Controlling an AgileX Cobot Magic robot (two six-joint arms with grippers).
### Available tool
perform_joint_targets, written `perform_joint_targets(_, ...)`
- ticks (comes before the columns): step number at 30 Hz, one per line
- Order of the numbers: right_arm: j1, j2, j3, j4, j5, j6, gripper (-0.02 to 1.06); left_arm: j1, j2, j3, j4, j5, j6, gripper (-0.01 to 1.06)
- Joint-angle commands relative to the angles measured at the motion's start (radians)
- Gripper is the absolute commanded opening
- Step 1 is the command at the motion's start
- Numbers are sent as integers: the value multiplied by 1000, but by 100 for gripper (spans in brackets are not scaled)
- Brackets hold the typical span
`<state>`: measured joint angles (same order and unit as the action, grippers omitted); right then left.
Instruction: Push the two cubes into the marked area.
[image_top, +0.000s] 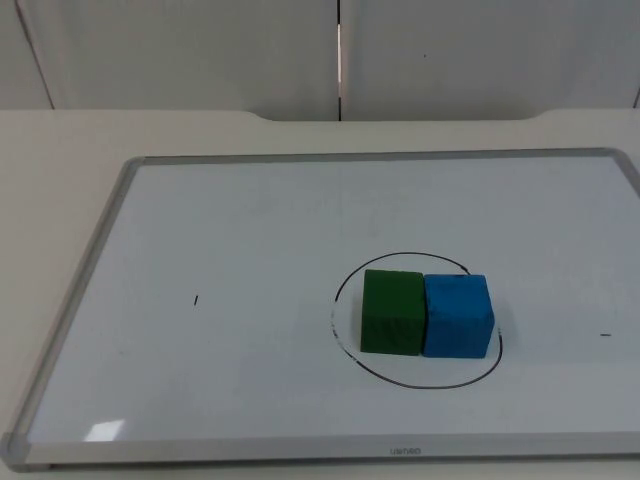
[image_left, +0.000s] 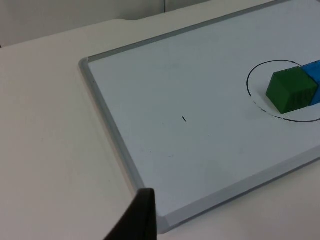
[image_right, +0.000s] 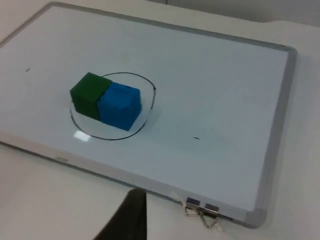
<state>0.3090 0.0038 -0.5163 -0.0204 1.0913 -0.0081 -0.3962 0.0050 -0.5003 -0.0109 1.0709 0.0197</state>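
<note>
Top view: we are seeing the green cube (image_top: 391, 312) touching the blue cube (image_top: 458, 316) at its three o'clock, both sitting inside the drawn ring (image_top: 350, 280), so the pushing looks done; whether either gripper is spread or pressed together, we cannot tell.

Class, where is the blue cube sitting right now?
In the top view the blue cube sits on the whiteboard, inside the drawn circle, pressed against the right side of the green cube.

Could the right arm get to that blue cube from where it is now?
Probably yes: nothing lies between the right gripper and the blue foam cube, just bare whiteboard; the green cube touches its far side.
</note>
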Motion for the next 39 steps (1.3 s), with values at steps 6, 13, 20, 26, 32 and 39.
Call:
perform_joint_targets(6,-204,-4,2,0,-14,8,105,2,-5,6,3,3,-6,100)
perform_joint_targets(13,-270,-4,2,0,-14,8,105,2,-5,6,3,3,-6,100)
perform_joint_targets(20,-276,-4,2,3,-14,8,105,2,-5,6,3,3,-6,100)
perform_joint_targets(26,-276,-4,2,3,-14,8,105,84,-5,6,3,3,-6,100)
perform_joint_targets(32,-276,-4,2,3,-14,8,105,238,-5,6,3,3,-6,100)
perform_joint_targets(39,-276,-4,2,3,-14,8,105,414,-5,6,3,3,-6,100)
